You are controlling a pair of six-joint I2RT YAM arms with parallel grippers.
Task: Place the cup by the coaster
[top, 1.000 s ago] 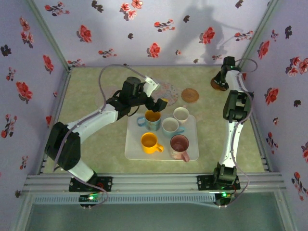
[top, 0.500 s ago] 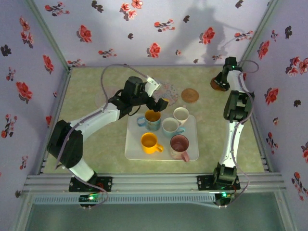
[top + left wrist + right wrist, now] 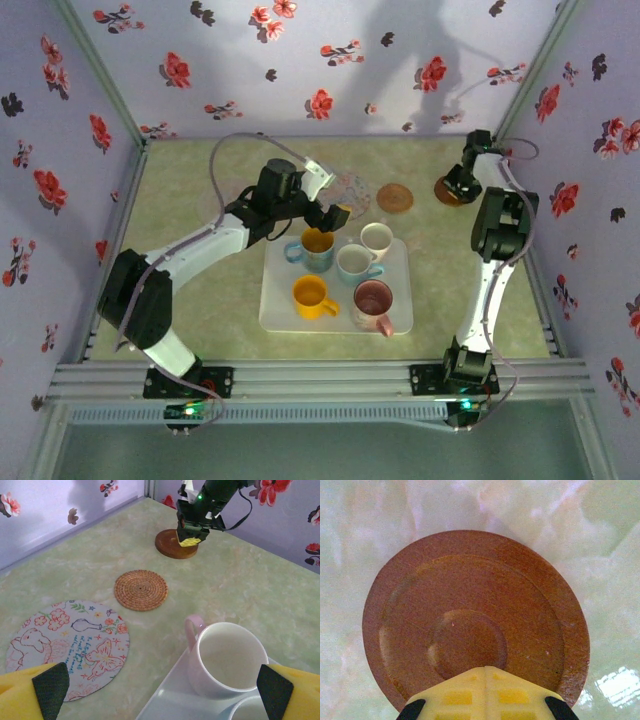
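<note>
Several cups stand on a white tray [image 3: 400, 300]: a blue cup [image 3: 316, 248], a white cup with a pink handle [image 3: 376, 238] [image 3: 226, 659], a pale blue cup [image 3: 353, 263], a yellow cup [image 3: 311, 296] and a pink cup [image 3: 373, 303]. My left gripper [image 3: 330, 203] [image 3: 160, 692] hangs open over the tray's far edge, with nothing between its yellow fingers [image 3: 30, 692]. Beyond the tray lie a floral coaster [image 3: 67, 647], a woven coaster [image 3: 395, 197] [image 3: 141, 589] and a brown wooden coaster [image 3: 445, 191] [image 3: 470, 615]. My right gripper [image 3: 458, 180] [image 3: 485, 671] is shut, its tips over the brown coaster's near edge.
Floral-patterned walls close the table on three sides, and the right wall stands close behind the right arm. Bare green tabletop [image 3: 190, 190] lies left of the tray and between the coasters.
The right wrist has swung slightly and its gripper sits a little nearer over the brown coaster. The left arm shifted a touch to the right early on, then stayed still.
</note>
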